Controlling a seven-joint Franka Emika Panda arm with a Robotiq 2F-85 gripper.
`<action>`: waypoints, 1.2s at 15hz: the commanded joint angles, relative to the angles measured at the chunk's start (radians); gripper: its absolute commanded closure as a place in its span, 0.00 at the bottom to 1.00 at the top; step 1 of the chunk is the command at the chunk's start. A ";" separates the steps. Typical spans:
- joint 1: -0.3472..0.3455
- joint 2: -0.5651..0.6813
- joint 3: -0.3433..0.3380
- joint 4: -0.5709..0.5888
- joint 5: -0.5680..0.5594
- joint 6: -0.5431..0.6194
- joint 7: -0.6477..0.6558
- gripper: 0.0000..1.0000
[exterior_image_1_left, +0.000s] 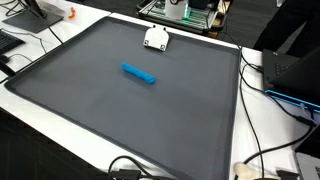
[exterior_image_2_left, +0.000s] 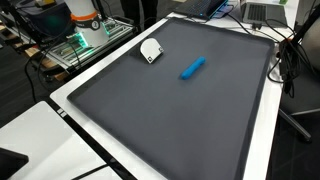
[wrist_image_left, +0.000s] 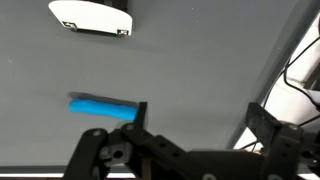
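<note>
A blue cylindrical object (exterior_image_1_left: 139, 74) (exterior_image_2_left: 192, 68) lies flat near the middle of a dark grey mat (exterior_image_1_left: 120, 120) (exterior_image_2_left: 180, 120). A small white device (exterior_image_1_left: 156, 39) (exterior_image_2_left: 150, 49) sits near the mat's far edge. In the wrist view my gripper (wrist_image_left: 200, 118) hangs above the mat, open wide, with nothing between its fingers. The blue object (wrist_image_left: 100, 107) lies just beside one fingertip (wrist_image_left: 140, 112), its end partly hidden behind it. The white device (wrist_image_left: 92, 16) is further off, at the top of that view. The arm's base shows at the top left of the second exterior view.
The mat lies on a white table (exterior_image_1_left: 262, 120) (exterior_image_2_left: 70, 105). Black cables (exterior_image_1_left: 265, 150) trail along the table's side and front. A rack with green-lit equipment (exterior_image_2_left: 85, 30) stands past the far edge. An orange item (exterior_image_1_left: 71, 14) sits at a back corner.
</note>
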 joint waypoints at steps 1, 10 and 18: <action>-0.021 0.030 -0.014 0.002 0.020 0.002 0.074 0.00; -0.067 0.091 -0.081 0.001 0.190 -0.094 0.267 0.00; -0.154 0.176 -0.105 0.000 0.302 -0.115 0.444 0.00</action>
